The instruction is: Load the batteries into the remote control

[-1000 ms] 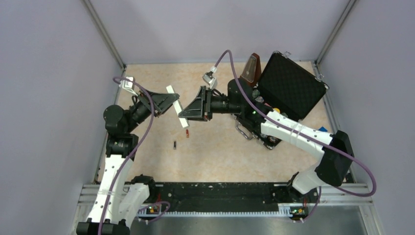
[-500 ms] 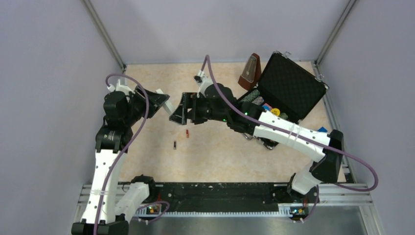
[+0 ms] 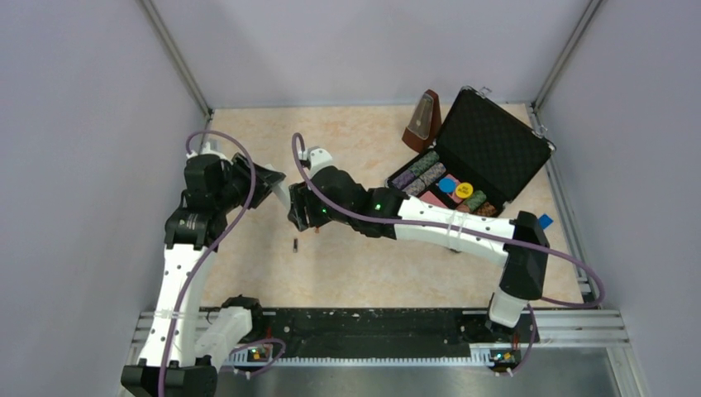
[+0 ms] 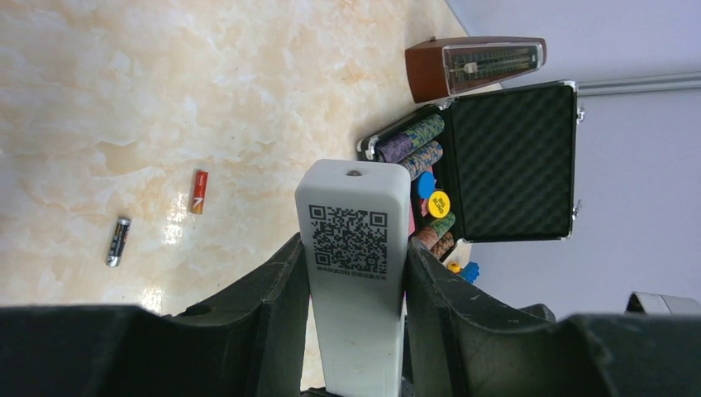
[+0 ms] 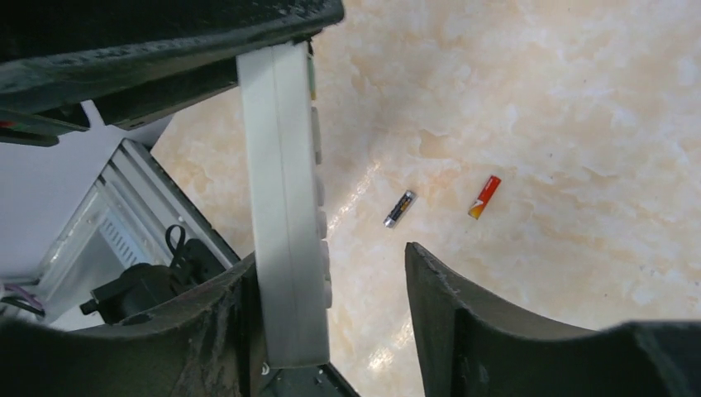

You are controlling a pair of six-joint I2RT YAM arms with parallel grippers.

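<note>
The remote control (image 4: 354, 273), a slim white bar, was held clear of the table (image 4: 248, 74) at left of centre, clamped across its width by the left gripper (image 4: 354, 248). Its plain back bore a QR code sticker, and small buttons lined the opposite face. The batteries lay flat on the table, apart. The red battery (image 4: 198, 192) lay farther, the black battery (image 4: 118, 241) nearer and slightly left.

The remote control (image 4: 354, 285) sits between the left gripper (image 4: 354, 244) fingers, above the table (image 3: 372, 260). The right gripper (image 5: 329, 255) straddles its other end, which lies against one finger and apart from the other. On the table below, the nearer battery (image 5: 400, 208) lies left of the farther battery (image 5: 484, 197). Right rear: an open case (image 3: 496, 149) holding poker chips (image 3: 430, 169) — a metronome (image 3: 422, 121) stands just behind-left.
</note>
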